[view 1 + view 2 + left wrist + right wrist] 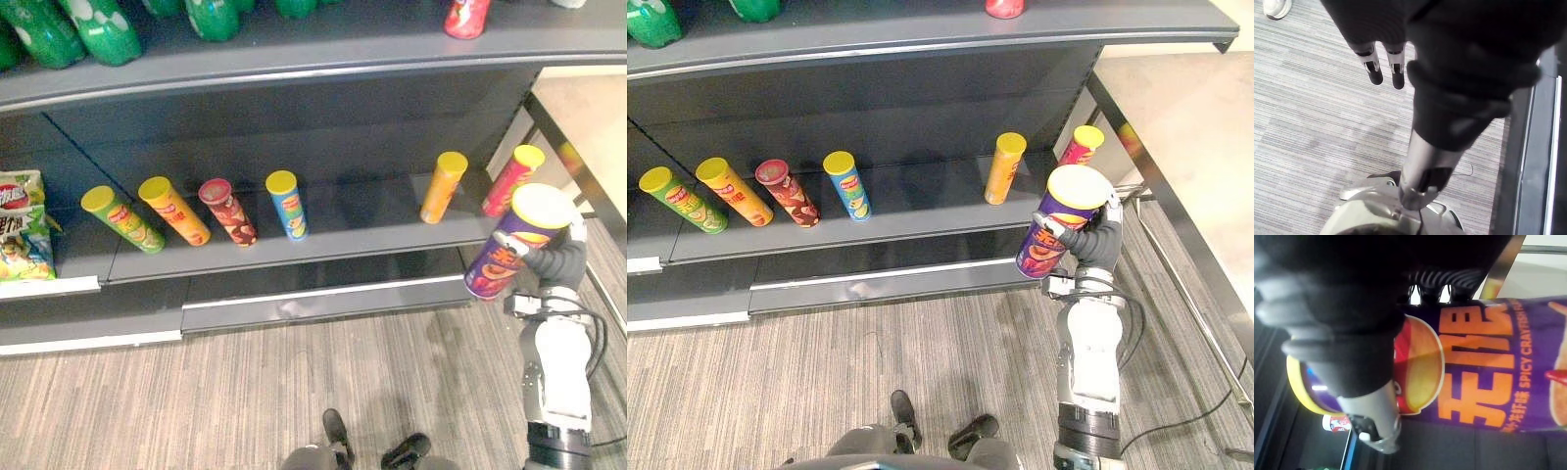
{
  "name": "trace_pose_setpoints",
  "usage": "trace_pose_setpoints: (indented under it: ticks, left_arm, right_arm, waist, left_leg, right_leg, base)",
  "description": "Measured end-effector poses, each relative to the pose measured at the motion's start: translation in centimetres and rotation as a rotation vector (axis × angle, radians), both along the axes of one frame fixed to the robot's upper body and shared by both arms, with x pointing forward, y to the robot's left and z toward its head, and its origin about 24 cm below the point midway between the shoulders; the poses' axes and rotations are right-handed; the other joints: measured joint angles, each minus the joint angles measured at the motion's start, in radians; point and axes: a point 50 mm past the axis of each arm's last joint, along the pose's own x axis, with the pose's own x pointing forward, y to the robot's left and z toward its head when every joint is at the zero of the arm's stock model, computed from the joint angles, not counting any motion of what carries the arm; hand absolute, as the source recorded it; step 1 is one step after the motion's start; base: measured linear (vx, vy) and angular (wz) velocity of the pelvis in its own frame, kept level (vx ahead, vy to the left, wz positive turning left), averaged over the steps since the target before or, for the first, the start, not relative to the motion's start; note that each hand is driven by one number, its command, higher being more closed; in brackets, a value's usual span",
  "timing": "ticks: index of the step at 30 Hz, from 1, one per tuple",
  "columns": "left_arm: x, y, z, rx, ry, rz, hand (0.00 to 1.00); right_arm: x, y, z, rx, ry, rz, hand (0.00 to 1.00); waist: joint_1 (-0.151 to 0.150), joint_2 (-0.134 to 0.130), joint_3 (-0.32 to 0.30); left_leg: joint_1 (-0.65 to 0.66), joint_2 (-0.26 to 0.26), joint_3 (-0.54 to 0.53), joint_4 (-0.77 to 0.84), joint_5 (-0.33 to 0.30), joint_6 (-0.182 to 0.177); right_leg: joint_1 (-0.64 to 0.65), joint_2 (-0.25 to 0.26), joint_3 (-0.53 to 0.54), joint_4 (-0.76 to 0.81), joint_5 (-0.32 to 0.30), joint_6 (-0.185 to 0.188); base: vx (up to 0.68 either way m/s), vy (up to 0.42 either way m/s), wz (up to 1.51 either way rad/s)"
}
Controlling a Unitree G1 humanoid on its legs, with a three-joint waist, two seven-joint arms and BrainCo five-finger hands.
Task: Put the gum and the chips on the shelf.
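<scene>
So the right hand (1095, 240) has the purple chips can (505, 255). Its fingers are curled round the can's middle with the thumb on the other side, which you can see really close up in the right wrist view. The can is about upright, its pale yellow lid up. It's held out in front of the right end of the lower shelf (362, 220), over the striped carpet floor (245, 392) and not resting on anything.

The lower shelf already carries a row of chip cans, all standing upright. From the left end there's a green can (122, 220), an orange-yellow can (174, 211), a dark red can (228, 211) and a blue can (287, 204). After a gap comes an orange can (443, 186), and a pink can (511, 179) is right at the right end. The pink one sits just behind the held can, but I can't tell if they touch. A couple of snack bags (22, 230) stand at the far left edge of the same shelf.

The upper shelf (323, 44) has green bottles (98, 29) along its left part and a red can (465, 18) toward the right.

The left hand (1397, 78) hangs down by the robot's side over the carpet, fingers (1373, 73) relaxed and pretty much straight, holding nothing.

I can't pick out anything that's clearly gum.
</scene>
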Motion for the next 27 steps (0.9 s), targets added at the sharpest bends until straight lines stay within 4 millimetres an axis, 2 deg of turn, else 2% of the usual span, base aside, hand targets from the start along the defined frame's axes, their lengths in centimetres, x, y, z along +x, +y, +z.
trace_pose_setpoints:
  ticks: [6,8,10,11,12,13,14,15,17,19,20,21,22,23,26,27]
  left_arm:
    - [-0.6,0.0,0.0,0.006,0.02,-0.016,0.0]
    - [-1.2,0.0,-0.1,0.007,0.034,-0.024,0.0]
    - [-1.4,0.0,-0.1,0.005,0.042,-0.031,0.0]
    - [-1.7,0.3,0.0,0.016,0.047,-0.041,0.0]
    - [-1.7,0.7,0.1,0.025,0.048,-0.042,0.0]
    - [-1.6,0.9,0.1,0.031,0.047,-0.044,0.0]
    - [-1.7,1.1,0.1,0.034,0.048,-0.042,0.0]
    - [-1.6,1.3,0.2,0.04,0.045,-0.041,0.0]
    - [-1.4,1.9,0.3,0.056,0.035,-0.041,0.0]
    - [-1.5,2.0,0.4,0.054,0.029,-0.013,0.0]
    - [-1.5,2.3,0.4,0.059,0.026,-0.007,0.0]
    - [-1.6,2.4,0.4,0.06,0.028,0.004,0.0]
    - [-1.7,2.2,0.4,0.052,0.028,0.013,0.0]
    - [-2.1,1.7,0.2,0.034,0.031,0.053,0.0]
    - [-2.2,1.5,0.1,0.014,0.025,0.105,0.0]
    - [-2.1,1.4,0.1,0.013,0.022,0.106,0.0]
  right_arm:
    - [0.3,-0.3,-1.1,0.02,0.059,-0.022,1.0]
    - [0.4,-0.4,-1.7,0.024,0.087,-0.022,1.0]
    - [0.6,-0.2,-2.1,0.008,0.109,-0.021,1.0]
    - [0.7,-0.1,-2.4,-0.008,0.129,-0.022,1.0]
    - [0.7,0.1,-2.4,-0.009,0.133,-0.016,1.0]
    - [0.7,0.2,-2.5,-0.013,0.136,-0.01,1.0]
    - [0.7,0.5,-2.5,-0.031,0.14,-0.004,1.0]
    - [0.6,0.6,-2.4,-0.046,0.136,-0.004,1.0]
    - [0.6,0.8,-2.0,-0.053,0.122,0.005,1.0]
    - [0.7,1.6,-2.0,-0.058,0.118,0.033,1.0]
    - [0.8,2.1,-1.9,-0.059,0.117,0.054,1.0]
    - [0.9,2.6,-2.0,-0.058,0.119,0.077,1.0]
    - [1.0,2.8,-2.1,-0.057,0.121,0.086,1.0]
    - [1.2,3.3,-2.0,-0.053,0.12,0.109,1.0]
    - [1.2,3.7,-2.1,-0.052,0.122,0.124,1.0]
    - [1.2,3.7,-2.1,-0.051,0.123,0.124,1.0]
  waist:
    - [0.002,-0.002,0.001]
    - [0.001,-0.006,0.004]
    - [-0.001,-0.002,0.004]
    - [-0.001,-0.019,0.015]
    - [-0.003,-0.027,0.022]
    - [-0.007,-0.029,0.026]
    - [-0.019,-0.021,0.032]
    - [-0.029,-0.025,0.035]
    - [-0.022,-0.046,0.037]
    - [-0.01,-0.068,0.037]
    - [0.003,-0.086,0.041]
    - [0.006,-0.093,0.042]
    - [0.009,-0.085,0.043]
    - [0.016,-0.069,0.04]
    - [0.012,-0.073,0.041]
    - [0.008,-0.074,0.041]
  left_leg:
    - [0.015,-0.003,0.001,-0.007,0.001,-0.001]
    - [0.03,-0.013,-0.011,-0.006,-0.01,0.01]
    - [0.03,-0.01,-0.031,0.005,-0.024,0.031]
    - [0.041,-0.015,-0.061,0.028,-0.028,0.036]
    - [0.043,-0.013,-0.087,0.041,-0.032,0.041]
    - [0.039,-0.009,-0.11,0.052,-0.035,0.041]
    - [0.022,0.003,-0.167,0.073,-0.036,0.041]
    - [0.01,0.001,-0.204,0.086,-0.035,0.041]
    - [-0.016,-0.027,-0.259,0.119,-0.037,0.035]
    - [-0.041,-0.053,-0.296,0.138,-0.031,0.019]
    - [-0.051,-0.069,-0.312,0.139,-0.027,0.013]
    - [-0.065,-0.078,-0.335,0.145,-0.025,0.003]
    - [-0.069,-0.069,-0.34,0.146,-0.024,-0.006]
    - [-0.08,-0.042,-0.348,0.137,-0.011,-0.033]
    - [-0.086,0.022,-0.386,0.068,0.038,-0.097]
    - [-0.086,0.034,-0.392,0.05,0.05,-0.107]
  right_leg:
    - [-0.012,-0.029,0.025,0.069,-0.02,-0.023]
    - [-0.02,-0.085,0.039,0.19,-0.051,-0.017]
    - [-0.053,-0.142,0.09,0.335,-0.046,-0.018]
    - [-0.104,-0.191,0.226,0.48,-0.026,-0.044]
    - [-0.155,-0.185,0.359,0.547,-0.018,-0.077]
    - [-0.182,-0.158,0.46,0.564,-0.026,-0.077]
    - [-0.204,-0.073,0.647,0.518,-0.079,-0.048]
    - [-0.204,-0.037,0.736,0.471,-0.104,-0.035]
    - [-0.202,-0.04,0.832,0.351,-0.098,-0.024]
    - [-0.199,-0.052,0.875,0.253,-0.067,0.025]
    - [-0.194,-0.064,0.871,0.19,-0.043,0.062]
    - [-0.182,-0.067,0.863,0.134,-0.033,0.082]
    - [-0.18,-0.063,0.854,0.128,-0.029,0.101]
    - [-0.182,-0.032,0.842,0.107,-0.029,0.097]
    - [-0.181,0.045,0.803,0.043,-0.013,0.062]
    - [-0.181,0.058,0.792,0.03,-0.009,0.056]
  base:
    - [-0.01,-0.012,-0.03]
    - [0.01,0.024,0.17]
    - [0.0,0.053,0.34]
    - [0.04,0.056,0.6]
    - [0.05,0.042,0.69]
    - [0.05,-0.03,0.94]
    - [0.04,-0.046,1.19]
    - [0.03,-0.056,1.35]
    - [0.05,-0.089,1.16]
    - [0.04,-0.144,0.83]
    - [0.03,-0.213,0.67]
    - [0.02,-0.227,0.62]
    - [0.02,-0.228,0.35]
    - [0.04,-0.209,0.05]
    - [0.05,-0.208,0.02]
    - [0.08,-0.269,0.1]
